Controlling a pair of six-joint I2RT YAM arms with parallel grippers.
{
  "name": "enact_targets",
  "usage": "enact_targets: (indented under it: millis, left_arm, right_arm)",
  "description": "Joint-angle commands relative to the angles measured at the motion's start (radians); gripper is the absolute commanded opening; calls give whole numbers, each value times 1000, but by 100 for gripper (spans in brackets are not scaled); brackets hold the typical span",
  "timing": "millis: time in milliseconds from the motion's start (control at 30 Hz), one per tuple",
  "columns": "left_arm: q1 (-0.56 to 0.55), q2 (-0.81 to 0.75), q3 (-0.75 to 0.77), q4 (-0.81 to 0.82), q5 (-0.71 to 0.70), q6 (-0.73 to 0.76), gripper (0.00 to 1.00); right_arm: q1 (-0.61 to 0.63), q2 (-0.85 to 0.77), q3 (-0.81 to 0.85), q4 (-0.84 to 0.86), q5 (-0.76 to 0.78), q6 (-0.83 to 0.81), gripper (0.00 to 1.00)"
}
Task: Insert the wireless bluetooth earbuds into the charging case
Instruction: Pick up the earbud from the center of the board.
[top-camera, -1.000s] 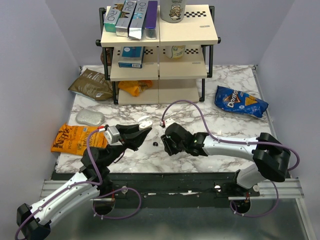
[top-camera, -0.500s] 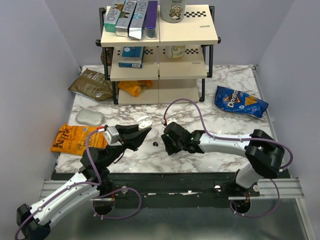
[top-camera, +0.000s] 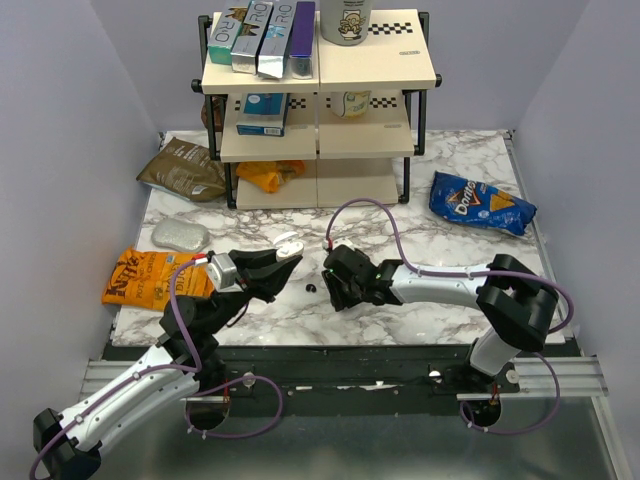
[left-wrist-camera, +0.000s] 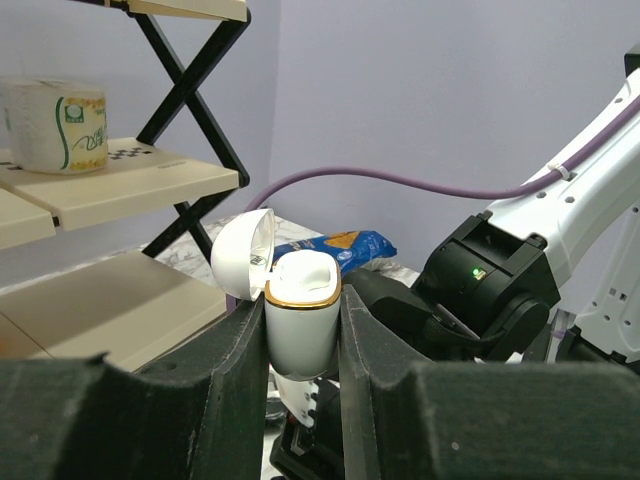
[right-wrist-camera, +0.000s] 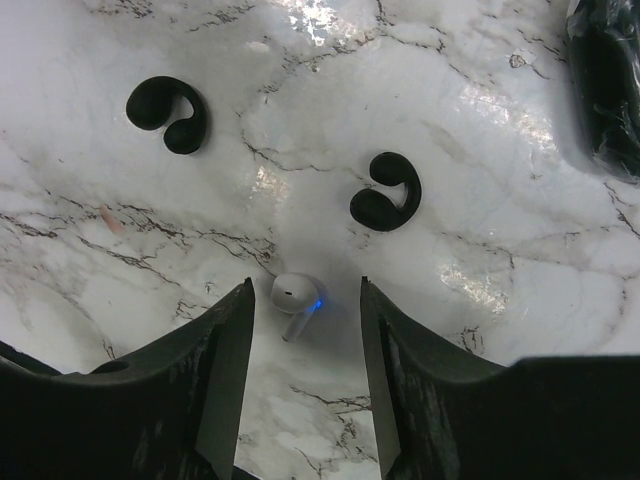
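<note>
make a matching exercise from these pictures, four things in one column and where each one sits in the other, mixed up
Things:
1 charging case
2 white earbud
3 blue chip bag
4 silver pouch

Places:
A far right side of the table
B clamped in the left gripper, lid open
C left side, just beyond the orange bag
D lying on the table between the fingers of the open right gripper

Pairs: 1-B, 2-D, 3-A, 4-C
</note>
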Motion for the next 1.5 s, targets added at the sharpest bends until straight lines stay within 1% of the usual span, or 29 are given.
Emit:
enact_targets:
  millis: [0, 333, 433, 500, 700, 733, 767, 833, 867, 933, 1000, 1033, 1133, 1300, 1467]
  left_arm:
    - [-10, -10, 14, -3, -17, 7, 0]
    - [-13, -20, 14, -9, -20, 7, 0]
    - [-16, -18, 14, -9, -20, 7, 0]
    - [-17, -18, 12, -9, -20, 7, 0]
    - [-21, -24, 11, -11, -23, 9, 0]
    - [-22, -26, 11, -11, -26, 9, 0]
    - [-22, -27, 11, -12, -26, 10, 0]
    - [-24, -29, 9, -14, -26, 10, 0]
    - [-24, -30, 11, -15, -26, 12, 0]
    - [-25, -32, 11, -15, -28, 10, 0]
    - [-27, -33, 12, -17, -31, 14, 0]
    - [-27, -33, 12, -17, -32, 12, 0]
    - [-27, -29, 15, -15, -35, 14, 0]
    - [-27, -13, 22, 3, -35, 20, 0]
    - [-27, 46, 41, 45, -25, 49, 0]
  right_arm:
    - [-4, 21, 13, -9, -17, 20, 54]
    - [-4, 41, 9, -9, -23, 25, 47]
    - [-4, 41, 6, -10, -24, 26, 42]
    - [-4, 42, 3, -10, -24, 26, 38]
    - [-4, 39, -2, -10, -27, 32, 32]
    - [-4, 38, -3, -9, -26, 32, 30]
    - [-4, 35, -7, -8, -23, 35, 26]
    - [-4, 21, -10, -10, -15, 37, 22]
    - [-4, 13, -11, -9, -9, 37, 17]
    - [-4, -22, -19, -10, 12, 37, 13]
    - [-4, -56, -23, -10, 34, 35, 2]
    - [-4, -94, -28, -13, 45, 34, 1]
    - [-4, -151, -25, -18, 77, 20, 1]
    - [-4, -313, 7, -54, 155, -18, 1]
    - [-2, -490, 90, -74, 252, -171, 1]
